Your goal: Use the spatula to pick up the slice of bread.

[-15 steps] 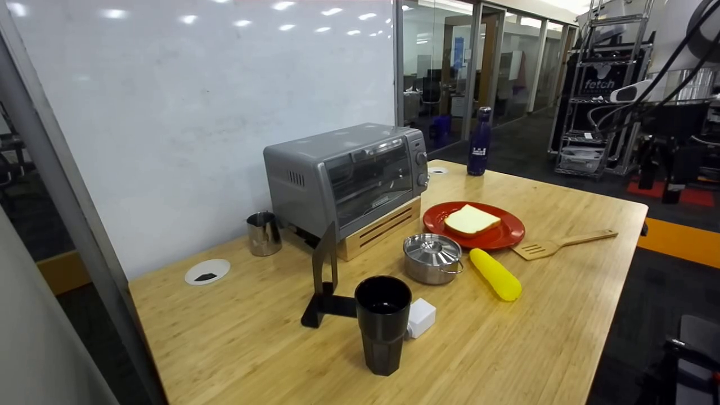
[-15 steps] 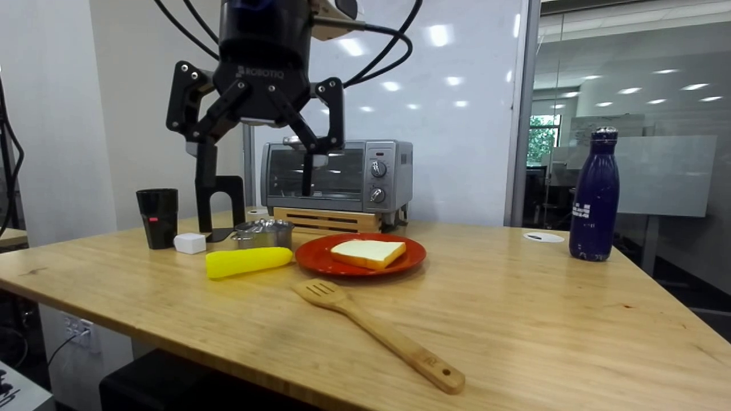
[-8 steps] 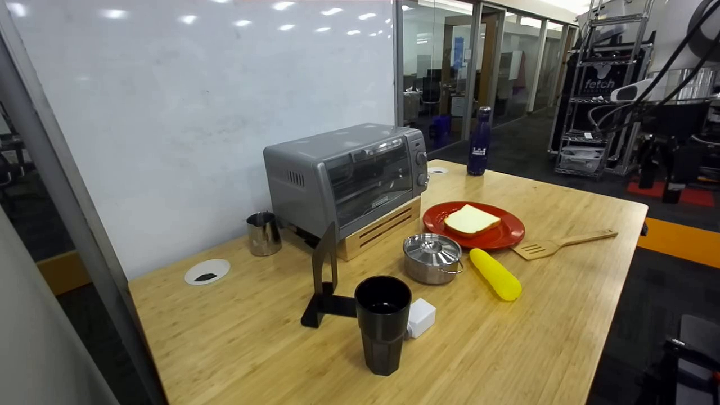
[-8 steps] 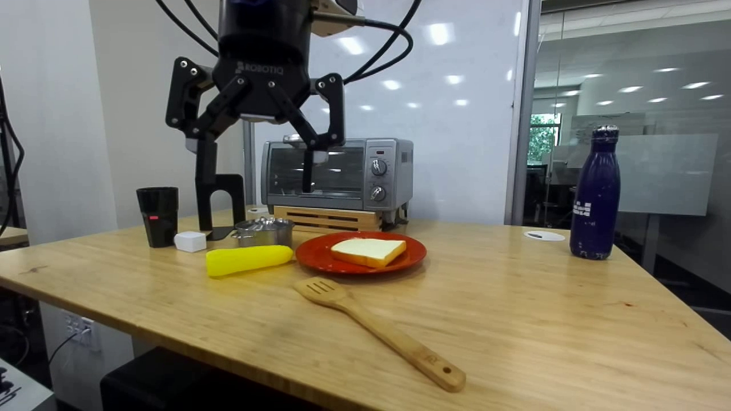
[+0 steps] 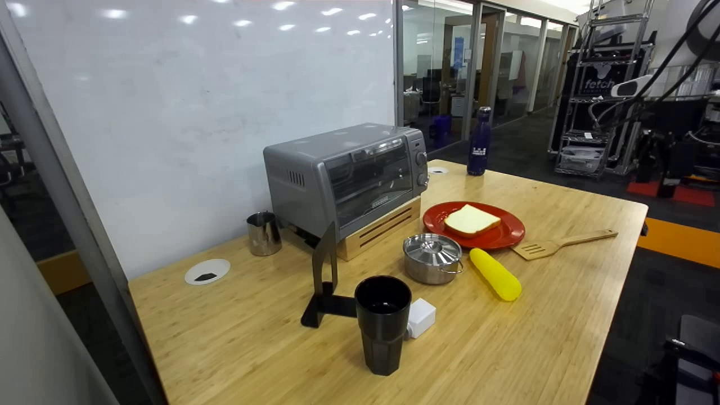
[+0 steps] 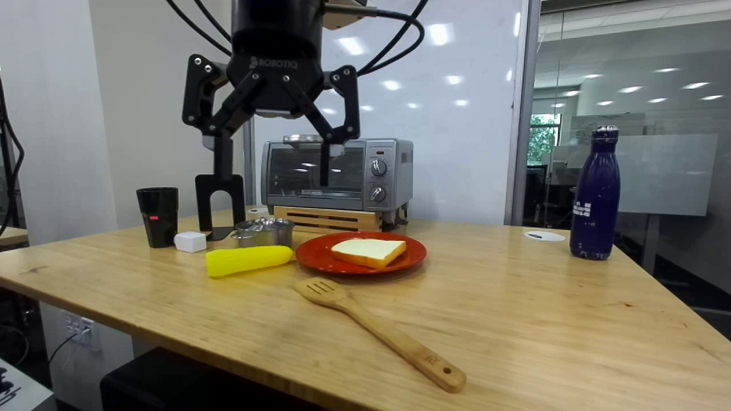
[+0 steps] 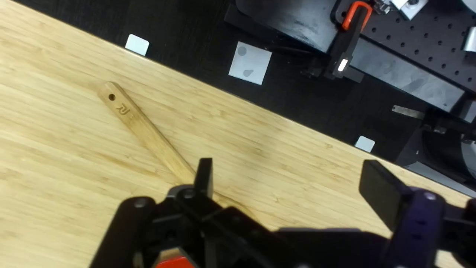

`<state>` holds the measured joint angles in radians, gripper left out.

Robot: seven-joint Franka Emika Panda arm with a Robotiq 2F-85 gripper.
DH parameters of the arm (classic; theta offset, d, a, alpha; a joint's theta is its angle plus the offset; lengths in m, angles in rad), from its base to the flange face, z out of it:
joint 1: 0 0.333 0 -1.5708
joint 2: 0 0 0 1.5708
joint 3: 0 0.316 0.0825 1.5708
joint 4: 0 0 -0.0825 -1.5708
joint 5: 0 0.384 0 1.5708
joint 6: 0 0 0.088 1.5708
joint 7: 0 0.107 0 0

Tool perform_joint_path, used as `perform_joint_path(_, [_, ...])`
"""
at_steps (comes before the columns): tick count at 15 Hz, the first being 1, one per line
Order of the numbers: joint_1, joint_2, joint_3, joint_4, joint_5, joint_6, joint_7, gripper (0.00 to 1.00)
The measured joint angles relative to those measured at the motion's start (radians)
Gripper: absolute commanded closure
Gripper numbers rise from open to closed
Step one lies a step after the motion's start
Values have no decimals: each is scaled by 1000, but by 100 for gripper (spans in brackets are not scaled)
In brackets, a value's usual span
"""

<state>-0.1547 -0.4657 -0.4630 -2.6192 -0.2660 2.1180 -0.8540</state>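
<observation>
The wooden spatula [image 6: 374, 322] lies flat on the table, its slotted blade close to the red plate [image 6: 410, 264] and its handle pointing away from it. It also shows in an exterior view [image 5: 540, 248] and the wrist view [image 7: 156, 145], where a finger hides part of it. The slice of bread [image 6: 365, 250] lies on the plate, also in an exterior view [image 5: 471, 220]; it is hidden in the wrist view. My gripper [image 6: 274, 181] is open and empty, above table height with fingers pointing down. In the wrist view the gripper [image 7: 288, 163] has bare table between its fingers, the spatula beside the left one.
A yellow cylinder-like object [image 6: 248, 261] and a lidded steel pot [image 5: 432, 260] stand beside the plate. The toaster oven [image 6: 320, 171] is behind. A purple bottle [image 6: 595, 200], black cup [image 5: 383, 326], black stand [image 5: 326, 304] and white block [image 5: 422, 318] also stand on the table.
My gripper has moved a little to the right and slightly up in an exterior view, staying open. The spatula, bread and plate have not moved.
</observation>
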Motion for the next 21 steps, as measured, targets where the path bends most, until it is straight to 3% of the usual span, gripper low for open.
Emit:
perform_joint_path(2, [-9,27,-9,8,-1,53,-55,0])
perform_joint_path(8, [-11,177,-65,49,12,210,-379,0])
perform_joint_path(13, [-16,361,-75,146,113,290,-625,0])
perform_joint_path(16, [-28,431,-55,188,136,314,-659,0])
perform_joint_path(21, [-33,444,-50,199,136,315,-660,0])
